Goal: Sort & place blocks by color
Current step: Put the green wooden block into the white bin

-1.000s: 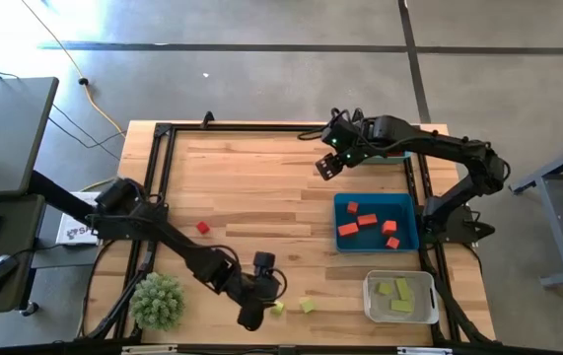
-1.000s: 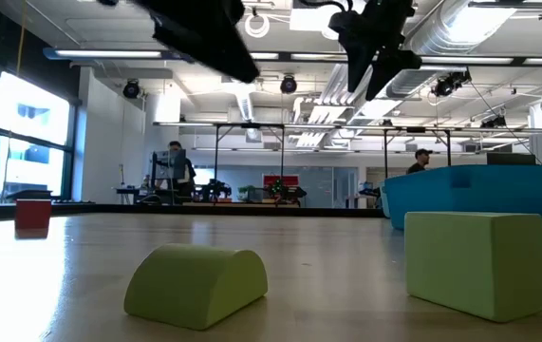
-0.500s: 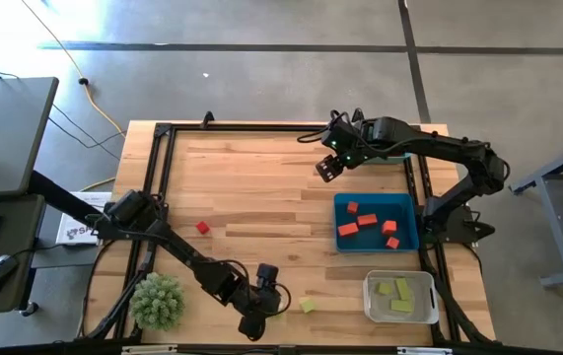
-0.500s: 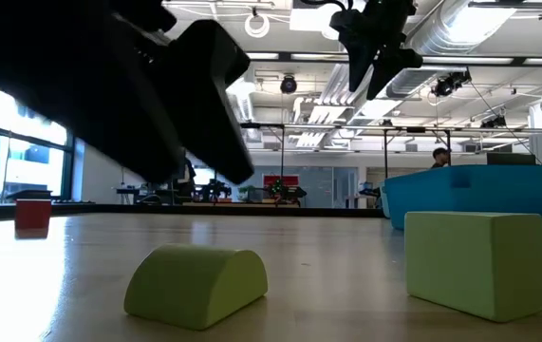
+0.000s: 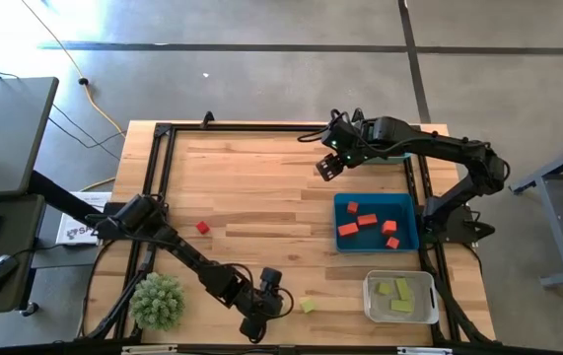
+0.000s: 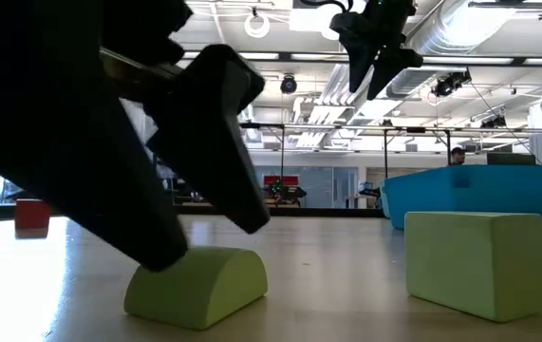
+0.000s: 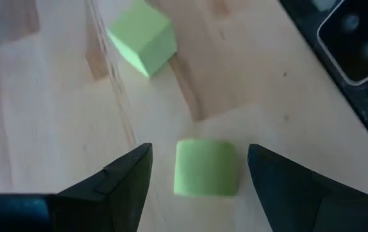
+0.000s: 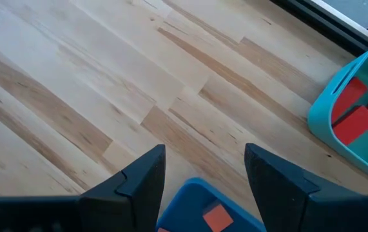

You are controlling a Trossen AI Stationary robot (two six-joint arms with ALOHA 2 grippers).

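Reaching low near the bottom middle of the high view, the left gripper [image 7: 196,169] has its fingers spread wide on both sides of a small yellow-green block with a rounded top [image 7: 205,167]. A yellow-green cube [image 7: 142,37] sits near it. The left arm stretches long and bent across the wooden table [image 5: 251,187]. The right gripper [image 5: 327,167] hangs high up near the upper middle with its fingers spread, holding nothing. Red blocks [image 5: 368,222] lie in the blue bin [image 5: 411,229].
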